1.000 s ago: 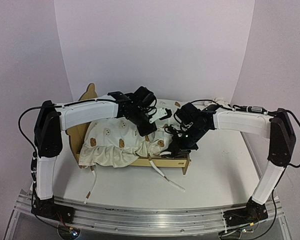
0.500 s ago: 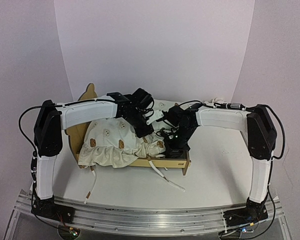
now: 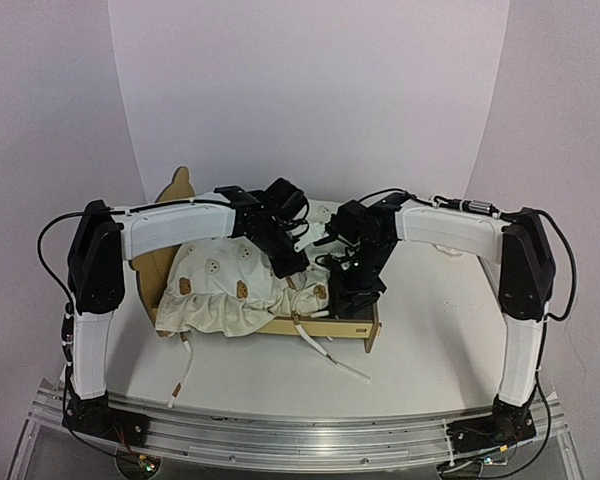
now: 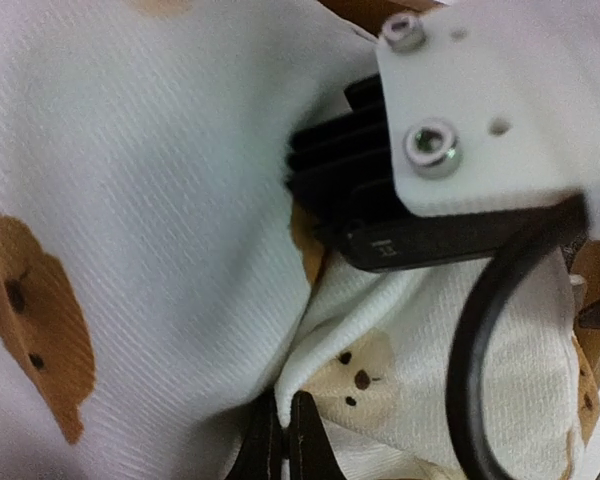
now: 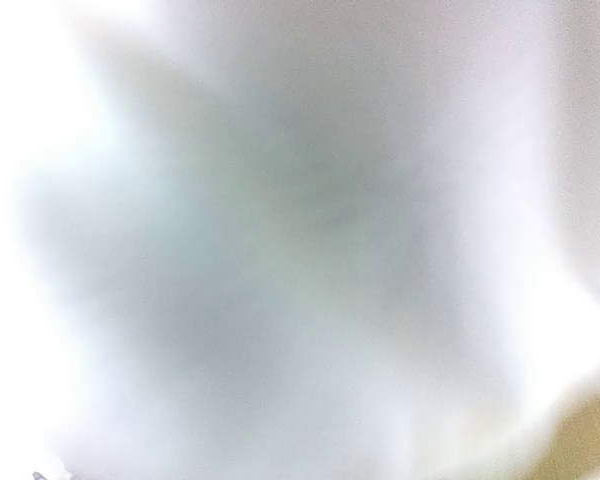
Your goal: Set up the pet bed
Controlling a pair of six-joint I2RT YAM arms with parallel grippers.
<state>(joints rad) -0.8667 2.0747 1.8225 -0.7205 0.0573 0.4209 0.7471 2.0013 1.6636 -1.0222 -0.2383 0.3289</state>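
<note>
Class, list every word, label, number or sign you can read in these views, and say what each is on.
None can be read.
Embossed mark on the black finned housing: too blurred to read.
Front rail of the pet bed: nothing legible.
Right wrist view: only blur.

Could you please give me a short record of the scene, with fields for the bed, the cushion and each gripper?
pet bed: light-wood frame, standing on the table
cushion: bear print, bunched inside the frame, spilling over its front edge
tie strings: trailing from the cushion onto the table
left gripper: shut, tips at a fold of the cushion
right gripper: down at the cushion's right end; open or shut cannot be told
</note>
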